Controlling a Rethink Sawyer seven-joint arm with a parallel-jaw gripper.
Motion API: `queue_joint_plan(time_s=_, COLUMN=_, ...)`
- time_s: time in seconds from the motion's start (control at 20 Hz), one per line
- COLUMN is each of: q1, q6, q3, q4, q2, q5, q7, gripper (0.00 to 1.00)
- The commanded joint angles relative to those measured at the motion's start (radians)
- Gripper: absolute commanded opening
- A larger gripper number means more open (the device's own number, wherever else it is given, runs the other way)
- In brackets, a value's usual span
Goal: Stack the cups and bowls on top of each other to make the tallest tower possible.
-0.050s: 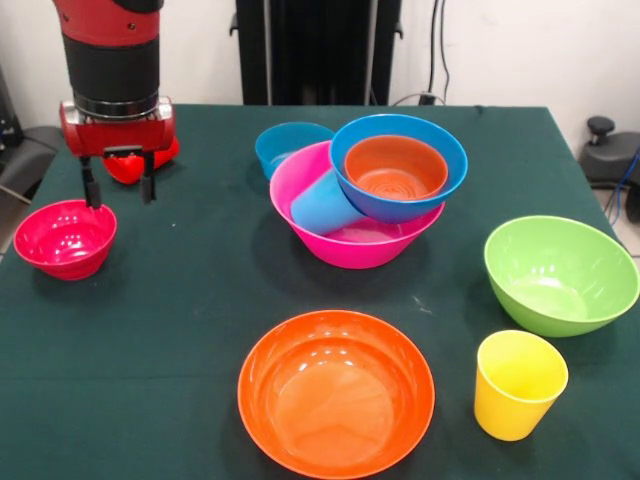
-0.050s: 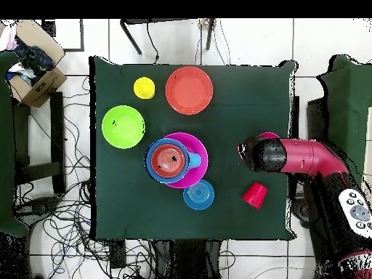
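My gripper [image 1: 119, 195] hangs open over the table's left side, with nothing between its fingers. One fingertip [image 1: 93, 198] stands at the far rim of the small red bowl [image 1: 65, 238]. The red cup [image 1: 135, 166] [image 2: 255, 195] sits just behind the gripper. The tower is the large pink bowl [image 1: 345, 245] [image 2: 197, 174], holding a light blue cup [image 1: 322, 205] lying on its side and a tilted large blue bowl [image 1: 440, 190] [image 2: 154, 171]. A small orange bowl [image 1: 395, 168] [image 2: 171, 160] rests inside the blue one.
A small blue bowl [image 1: 285, 143] [image 2: 198, 195] stands behind the pink bowl. The large orange bowl [image 1: 335, 392] [image 2: 189, 90], yellow cup [image 1: 518, 385] [image 2: 144, 88] and green bowl [image 1: 560, 275] [image 2: 123, 126] stand apart. In the overhead view the arm [image 2: 298, 156] covers the red bowl.
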Motion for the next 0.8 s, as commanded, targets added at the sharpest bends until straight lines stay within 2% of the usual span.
queue_joint_plan(time_s=0.05, q1=0.013, q6=0.015, q3=0.002, q4=-0.048, q2=0.041, q5=-0.049, q7=-0.048, gripper=1.0)
queue_joint_plan(time_s=0.4, q1=0.005, q6=-0.015, q3=0.005, q4=-0.028, q2=0.059, q5=-0.048, q7=-0.029, gripper=1.0)
queue_joint_plan(time_s=0.8, q1=0.004, q6=-0.024, q3=-0.003, q4=-0.05, q2=0.082, q5=-0.067, q7=-0.034, gripper=1.0)
